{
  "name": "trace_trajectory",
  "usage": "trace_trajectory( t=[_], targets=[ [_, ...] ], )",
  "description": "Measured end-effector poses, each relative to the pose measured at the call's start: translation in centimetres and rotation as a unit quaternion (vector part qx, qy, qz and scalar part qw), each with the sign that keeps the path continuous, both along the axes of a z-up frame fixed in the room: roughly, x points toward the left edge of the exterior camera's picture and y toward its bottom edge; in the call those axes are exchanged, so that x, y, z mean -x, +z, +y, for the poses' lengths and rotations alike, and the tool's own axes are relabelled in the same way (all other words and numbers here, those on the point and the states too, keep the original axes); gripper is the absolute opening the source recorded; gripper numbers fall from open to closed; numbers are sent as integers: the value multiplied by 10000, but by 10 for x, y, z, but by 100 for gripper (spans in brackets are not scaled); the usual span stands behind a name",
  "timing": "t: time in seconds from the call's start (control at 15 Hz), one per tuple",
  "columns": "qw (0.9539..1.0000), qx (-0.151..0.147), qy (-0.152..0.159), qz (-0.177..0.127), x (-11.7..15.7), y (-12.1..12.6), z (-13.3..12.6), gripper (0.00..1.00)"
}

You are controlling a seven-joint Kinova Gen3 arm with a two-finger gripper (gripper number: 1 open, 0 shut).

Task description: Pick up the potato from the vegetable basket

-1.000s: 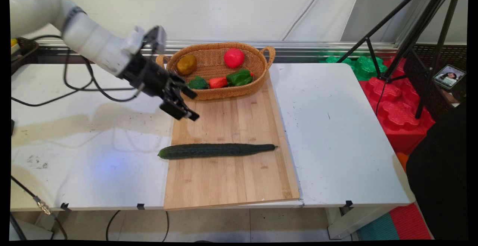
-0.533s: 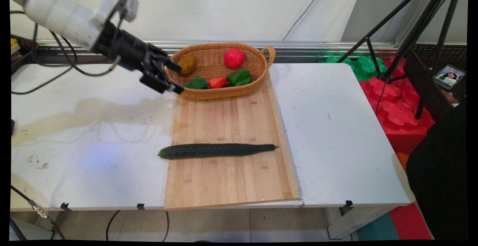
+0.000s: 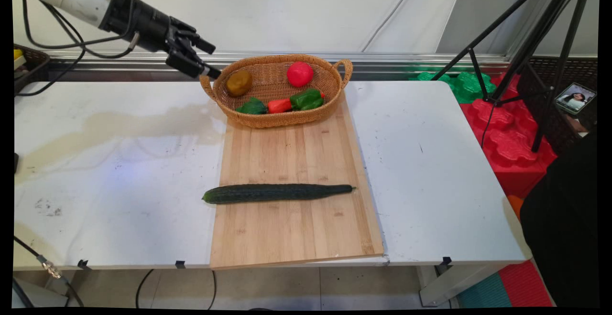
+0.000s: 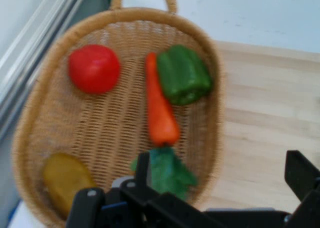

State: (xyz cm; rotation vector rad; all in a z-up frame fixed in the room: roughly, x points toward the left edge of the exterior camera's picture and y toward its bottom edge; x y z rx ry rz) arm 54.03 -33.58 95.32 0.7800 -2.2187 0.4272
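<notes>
My gripper (image 3: 210, 59) hangs open and empty in the air, just up-left of the wicker basket (image 3: 334, 96), near its left handle. In the hand view my gripper (image 4: 220, 175) looks down into the basket (image 4: 205, 43). Inside lie a red tomato (image 3: 300, 74) (image 4: 94, 68), a brown potato (image 3: 239, 82) (image 4: 62, 180), a green pepper (image 3: 306, 99) (image 4: 183, 74) and an orange carrot (image 3: 278, 106) (image 4: 159, 111) with green leaves (image 3: 253, 107) (image 4: 167, 174). A long dark cucumber (image 3: 275, 193) lies across the wooden cutting board (image 3: 296, 162), well in front of the basket.
The board lies on the white table (image 3: 430, 171), with the basket on its far end. A black tripod (image 3: 530, 42) and red and green foam blocks (image 3: 507, 133) stand to the right, beyond the table's edge. Black cables (image 3: 62, 42) hang from the arm.
The gripper has risen and pulled back to the upper left, from low over the board's far-left corner to beside the basket's left handle. Its fingers stay open. Nothing on the table moved.
</notes>
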Motion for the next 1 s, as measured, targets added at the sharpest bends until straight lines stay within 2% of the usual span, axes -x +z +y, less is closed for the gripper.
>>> trace_trajectory(
  t=[0.2, 0.47, 1.0],
  targets=[
    [9998, 61, 132, -128, -7, -3, -19, 100],
    [9979, 42, 501, -409, -11, -16, -48, 100],
    [9890, -360, 1195, -793, 7, -54, -95, 100]
  ],
)
